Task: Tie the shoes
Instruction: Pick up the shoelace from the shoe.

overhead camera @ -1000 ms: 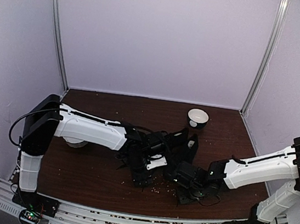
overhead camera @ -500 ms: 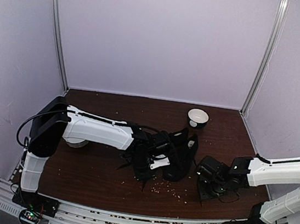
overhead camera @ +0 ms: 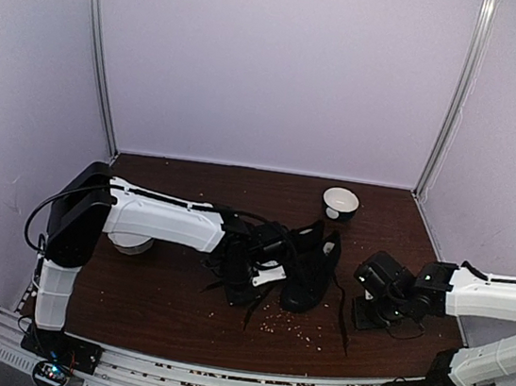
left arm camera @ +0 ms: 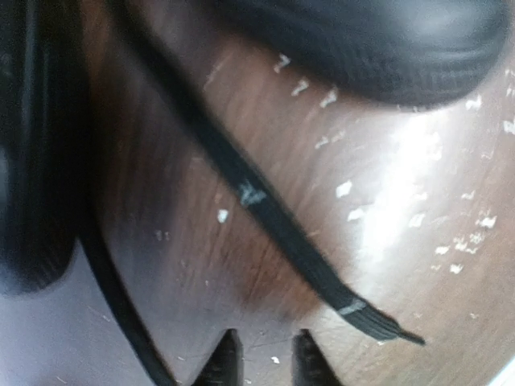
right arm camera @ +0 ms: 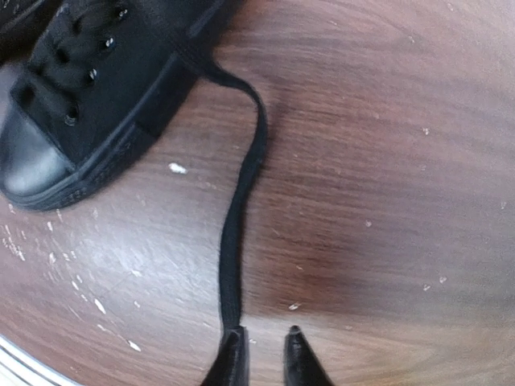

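Left tool (left arm camera: pixel 262 358) narrow, empty, low by loose lace (left arm camera: pixel 278 221); right tool (right arm camera: pixel 261 354) likewise beside other lace (right arm camera: pixel 235 241), likely for pinching.

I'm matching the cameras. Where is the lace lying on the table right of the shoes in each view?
Top external: lace, right of the shoes, running toward the near edge.
Right wrist: lace, centre-left, from the shoe down to the bottom edge.
Left wrist: a lace shows; cannot tell whether it is this one.
Shared landmark: white crumbs on the table.
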Controlling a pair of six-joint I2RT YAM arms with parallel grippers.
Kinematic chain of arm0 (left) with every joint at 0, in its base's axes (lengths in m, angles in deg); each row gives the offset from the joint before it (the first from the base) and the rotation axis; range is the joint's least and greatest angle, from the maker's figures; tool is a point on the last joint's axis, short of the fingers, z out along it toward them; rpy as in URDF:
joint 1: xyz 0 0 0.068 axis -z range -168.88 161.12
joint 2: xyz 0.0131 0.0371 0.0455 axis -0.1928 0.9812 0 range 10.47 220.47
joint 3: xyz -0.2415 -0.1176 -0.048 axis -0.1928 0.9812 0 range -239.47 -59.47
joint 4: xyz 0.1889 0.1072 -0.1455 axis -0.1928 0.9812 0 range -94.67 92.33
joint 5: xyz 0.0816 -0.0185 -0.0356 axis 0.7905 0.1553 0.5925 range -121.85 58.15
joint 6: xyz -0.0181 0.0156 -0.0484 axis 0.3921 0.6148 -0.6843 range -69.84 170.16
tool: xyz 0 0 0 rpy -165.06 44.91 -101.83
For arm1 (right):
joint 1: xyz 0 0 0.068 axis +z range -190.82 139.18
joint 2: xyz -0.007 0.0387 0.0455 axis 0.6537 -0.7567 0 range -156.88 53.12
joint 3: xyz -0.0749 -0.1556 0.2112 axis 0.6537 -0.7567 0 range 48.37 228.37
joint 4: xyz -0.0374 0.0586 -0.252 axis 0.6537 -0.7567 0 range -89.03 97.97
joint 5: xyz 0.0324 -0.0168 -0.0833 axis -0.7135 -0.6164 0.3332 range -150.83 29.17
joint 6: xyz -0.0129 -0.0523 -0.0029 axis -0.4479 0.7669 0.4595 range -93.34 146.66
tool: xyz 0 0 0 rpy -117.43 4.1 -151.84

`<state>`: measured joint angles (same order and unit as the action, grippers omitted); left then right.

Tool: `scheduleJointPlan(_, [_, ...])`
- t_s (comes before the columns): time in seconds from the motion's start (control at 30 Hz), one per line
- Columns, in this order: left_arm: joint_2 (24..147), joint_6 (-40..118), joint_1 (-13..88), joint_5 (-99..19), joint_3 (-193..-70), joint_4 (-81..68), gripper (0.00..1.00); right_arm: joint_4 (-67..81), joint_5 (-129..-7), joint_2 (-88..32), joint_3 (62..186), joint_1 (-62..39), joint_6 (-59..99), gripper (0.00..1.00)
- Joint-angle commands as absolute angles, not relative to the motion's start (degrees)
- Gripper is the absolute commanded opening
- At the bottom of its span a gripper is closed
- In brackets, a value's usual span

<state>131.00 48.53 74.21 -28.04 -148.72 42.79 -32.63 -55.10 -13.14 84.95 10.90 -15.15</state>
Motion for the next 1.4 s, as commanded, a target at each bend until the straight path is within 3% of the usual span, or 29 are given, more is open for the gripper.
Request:
scheduleJointPlan(0.0, [128.42, 47.70, 74.26, -33.27, -153.77, 42.88, 0.44, -30.08, -55.14, -16.33, 85.71, 10.85, -15.42, 0.30])
scheduleJointPlan(0.07, [129.58, 47.31, 74.22, -35.44, -154.46, 42.99, 0.59, -30.00, -55.04, -18.17, 85.23, 11.10, -15.97, 0.38])
scheduleJointPlan(0.13, [131.42, 47.26, 74.30, -35.82, -155.27, 43.95, 0.64, -28.58, -56.22, -19.31, 84.22, 11.34, -16.39, 0.44])
scheduleJointPlan(0.47, [138.75, 46.72, 74.75, -33.87, -161.20, 53.11, 0.62, -27.69, -57.26, -28.65, 85.80, 14.42, -15.86, 0.48])
scheduleJointPlan(0.53, [139.73, 47.09, 74.75, -34.73, -161.22, 55.08, 0.63, -28.05, -57.28, -30.40, 85.46, 14.55, -15.73, 0.45])
scheduleJointPlan(0.63, [142.55, 48.75, 74.38, -36.87, -163.63, 60.11, 0.62, -29.88, -55.28, -30.38, 85.77, 14.64, -15.75, 0.24])
scheduleJointPlan(0.7, [143.83, 50.21, 73.82, -38.65, -164.97, 62.09, 0.55, -30.01, -54.97, -28.57, 85.94, 14.70, -15.67, 0.10])
scheduleJointPlan(0.77, [144.57, 50.87, 73.34, -40.06, -165.30, 62.87, 0.41, -29.92, -54.90, -26.32, 86.16, 14.67, -15.71, 0.00])
scheduleJointPlan(0.93, [144.60, 51.76, 72.52, -42.35, -164.17, 61.83, 0.00, -31.07, -52.68, -21.21, 84.83, 13.93, -16.34, 0.00])
scheduleJointPlan(1.07, [142.05, 51.53, 72.20, -41.05, -161.25, 58.64, 0.00, -30.95, -52.79, -17.74, 83.99, 11.75, -15.65, 0.00])
scheduleJointPlan(1.2, [136.11, 48.26, 72.14, -31.51, -156.91, 52.14, 0.00, -29.34, -54.02, -15.40, 83.73, 8.71, -13.73, 0.00])
scheduleJointPlan(1.37, [131.12, 47.25, 71.81, -28.77, -156.58, 40.70, 0.00, -21.64, -56.70, -14.84, 83.73, -1.42, -8.98, 0.00])
